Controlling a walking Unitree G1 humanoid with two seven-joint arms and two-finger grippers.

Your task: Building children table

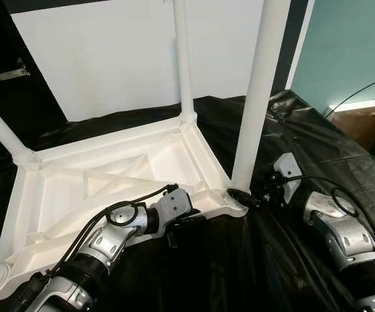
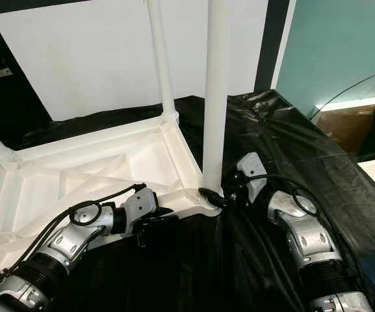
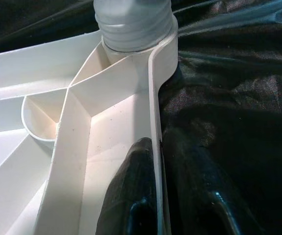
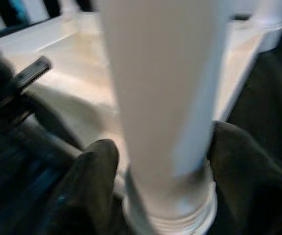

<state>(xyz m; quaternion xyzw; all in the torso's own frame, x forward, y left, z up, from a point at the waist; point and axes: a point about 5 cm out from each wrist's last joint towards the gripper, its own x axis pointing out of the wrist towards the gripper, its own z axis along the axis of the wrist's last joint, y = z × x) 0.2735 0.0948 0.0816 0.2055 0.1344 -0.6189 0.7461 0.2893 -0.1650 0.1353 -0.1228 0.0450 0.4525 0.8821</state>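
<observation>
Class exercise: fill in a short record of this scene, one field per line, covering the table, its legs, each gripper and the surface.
table top: white table top, upside down, ribs showing
near leg: leg upright in corner socket
left gripper: left gripper straddles the table top's rim, one finger each side
right gripper: right gripper around the leg's base
surface: black sheet

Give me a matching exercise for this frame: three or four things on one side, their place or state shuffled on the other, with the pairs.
Things:
1. left gripper
2. right gripper
3. tabletop
4. black sheet

States:
A. upside down, legs pointing up
B. fingers either side of the near leg's base
C. pinching the tabletop's side wall
D. spread beneath the tabletop

Pairs: 1-C, 2-B, 3-A, 4-D
</observation>
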